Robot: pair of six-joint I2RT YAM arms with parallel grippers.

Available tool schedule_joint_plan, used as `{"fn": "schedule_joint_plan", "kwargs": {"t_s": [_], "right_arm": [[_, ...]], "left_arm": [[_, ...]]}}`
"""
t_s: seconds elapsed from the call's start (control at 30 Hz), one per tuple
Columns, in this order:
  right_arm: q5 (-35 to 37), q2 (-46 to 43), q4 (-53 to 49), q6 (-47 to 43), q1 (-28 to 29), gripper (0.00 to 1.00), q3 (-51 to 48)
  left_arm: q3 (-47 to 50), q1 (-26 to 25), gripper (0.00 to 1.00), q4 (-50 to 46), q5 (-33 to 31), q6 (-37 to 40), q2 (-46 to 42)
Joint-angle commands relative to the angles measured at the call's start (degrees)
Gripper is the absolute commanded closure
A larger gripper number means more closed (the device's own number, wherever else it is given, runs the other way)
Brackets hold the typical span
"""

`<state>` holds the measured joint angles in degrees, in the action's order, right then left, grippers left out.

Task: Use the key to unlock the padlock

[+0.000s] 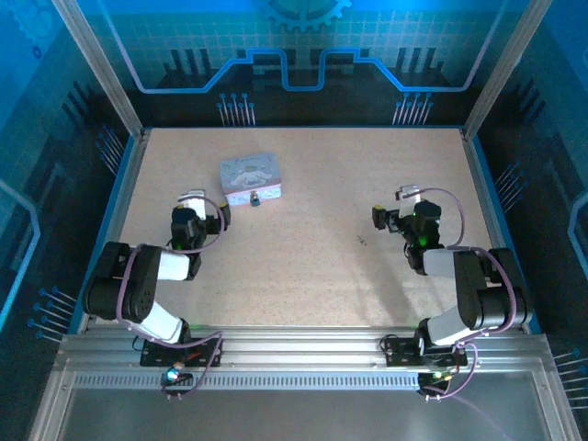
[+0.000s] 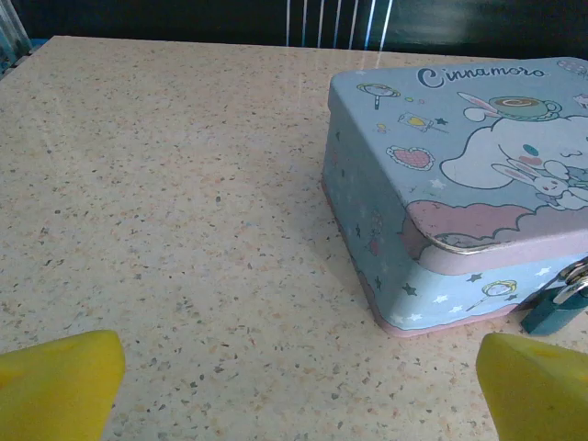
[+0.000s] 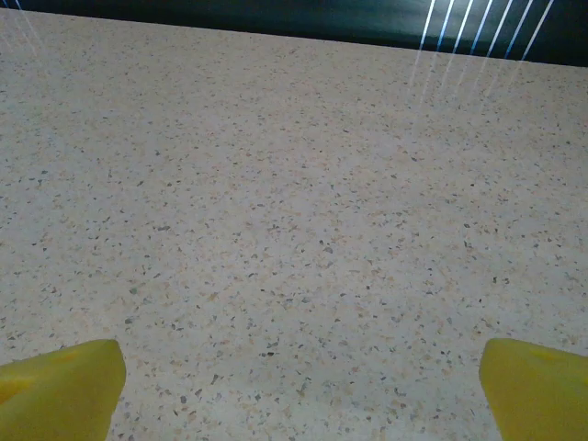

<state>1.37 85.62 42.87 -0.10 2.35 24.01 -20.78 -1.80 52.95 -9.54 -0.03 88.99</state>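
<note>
The padlock is seen at the tin, shackle pointed up; the axis of the key cannot be told; left pincer and right pincer are spread open

Top camera sat high behind the arm bases, looked down and forward, whole table in frame, far off. Left wrist camera rode low and close, faced the tin corner-on. Right wrist camera sat low too, faced across speckled tabletop toward the back wall. Top and left wrist views shared the tin and padlock.
</note>
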Motion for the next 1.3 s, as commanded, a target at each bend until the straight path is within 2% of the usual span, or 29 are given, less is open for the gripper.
{"fn": "schedule_joint_plan", "kwargs": {"t_s": [0.0,0.8,0.93,1.07,1.27], "right_arm": [[0.84,0.51,-0.16,-0.60,0.75,0.00,1.02],[-1.25,0.42,0.01,-0.01,-0.29,0.00,0.86],[-1.38,0.33,0.19,0.01,-0.50,0.00,0.70],[0.64,-2.05,-4.14,1.19,-0.67,0.00,1.99],[0.90,-7.87,-12.55,1.45,-0.76,0.00,3.48]], "left_arm": [[-0.93,0.40,0.01,0.27,1.02,0.03,-0.11],[-0.95,0.48,0.01,0.18,1.01,-0.14,-0.22],[1.14,0.48,0.01,4.19,-0.25,-0.49,-0.51],[3.72,0.49,0.01,4.20,-1.88,-0.99,-5.56],[1.60,0.48,0.01,-8.89,-2.51,-1.70,-17.28]]}}
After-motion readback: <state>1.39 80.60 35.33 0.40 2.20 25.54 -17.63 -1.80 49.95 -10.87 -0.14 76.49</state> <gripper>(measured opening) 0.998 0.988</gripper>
